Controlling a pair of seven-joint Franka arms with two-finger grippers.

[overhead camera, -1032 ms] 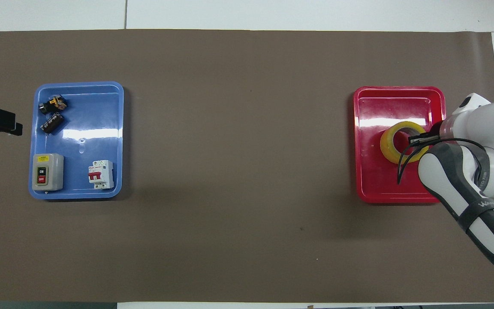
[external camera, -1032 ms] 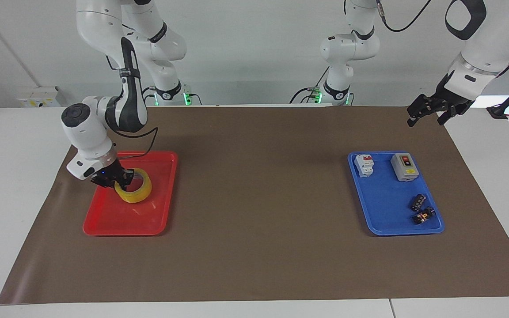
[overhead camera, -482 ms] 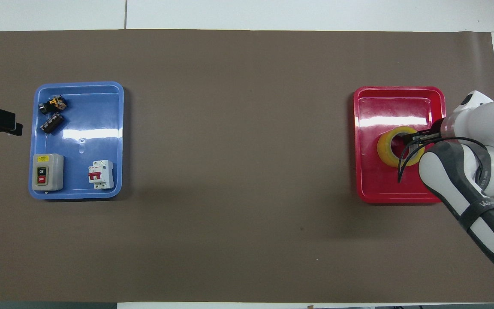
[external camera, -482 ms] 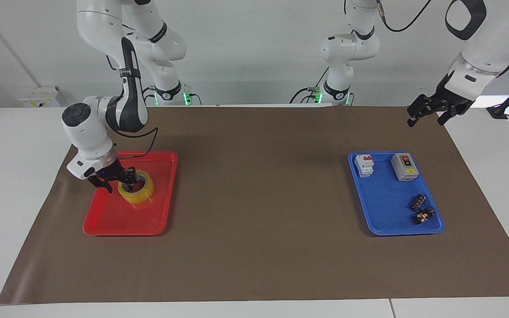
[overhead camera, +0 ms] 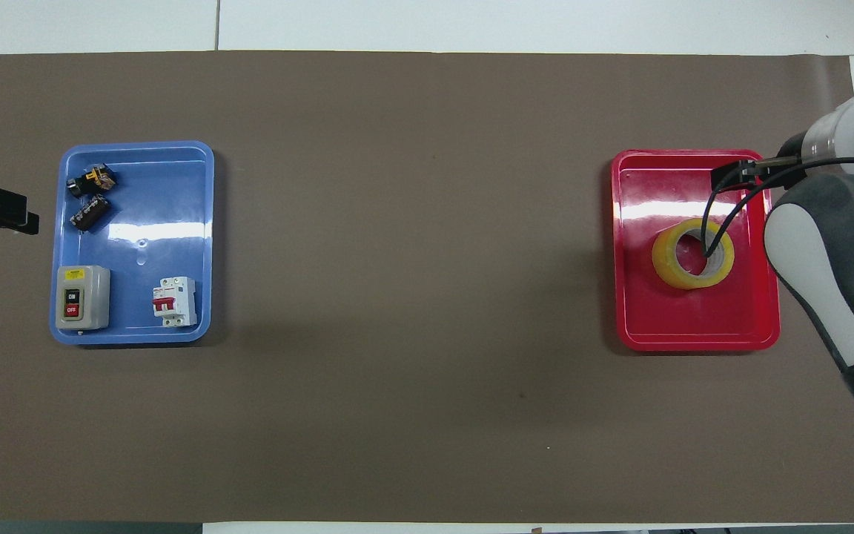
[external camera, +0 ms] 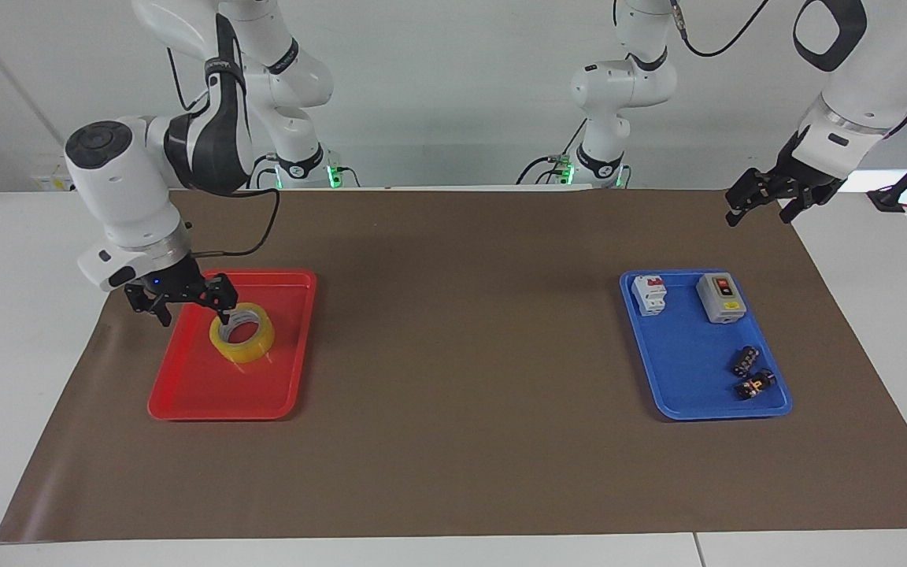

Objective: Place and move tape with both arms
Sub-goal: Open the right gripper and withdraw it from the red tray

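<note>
tape (external camera: 242, 334): translucent yellow, whitish core
tray under the tape (external camera: 209, 394): red
other tray (external camera: 686, 386): blue
mat (external camera: 461, 331): plain brown
arms: white, black grippers

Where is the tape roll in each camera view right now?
Facing view: the tape lies flat in the red tray, at the picture's left.
Overhead view: the tape lies in the same tray, at the picture's right.
Shared landmark: the red tray.
</note>
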